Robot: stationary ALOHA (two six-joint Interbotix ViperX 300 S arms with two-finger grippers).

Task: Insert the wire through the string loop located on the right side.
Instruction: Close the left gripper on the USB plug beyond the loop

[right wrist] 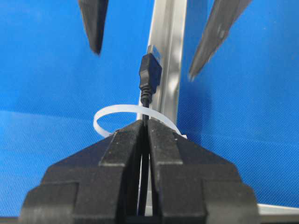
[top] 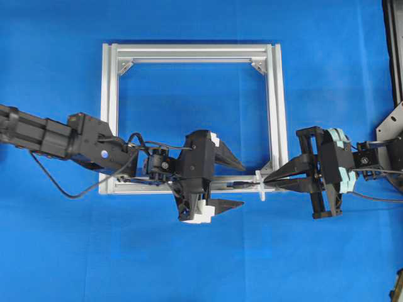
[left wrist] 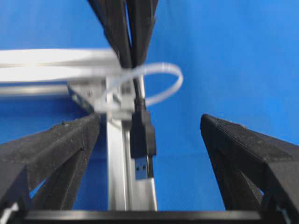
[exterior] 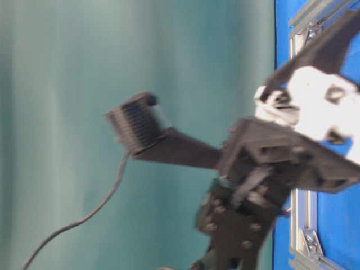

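Observation:
The wire's black plug (right wrist: 150, 72) with its metal tip (left wrist: 143, 168) pokes out past the thin white string loop (right wrist: 117, 112), over the frame's bottom-right corner. The thin cable runs back through the string loop (left wrist: 161, 81) into my right gripper (right wrist: 145, 125), which is shut on the wire just behind the loop. My left gripper (left wrist: 149, 120) is wide open, with one finger (left wrist: 60, 149) on each side of the plug and touching nothing. From overhead, the left gripper (top: 236, 184) faces the right gripper (top: 269, 181) across the loop (top: 259, 187).
The square aluminium frame (top: 192, 51) lies flat on the blue cloth, with both grippers over its bottom rail (top: 126, 187). A black arm cable (top: 56, 182) hangs below the left arm. The table-level view shows mostly the blurred left arm and the frame's edge (exterior: 304, 214).

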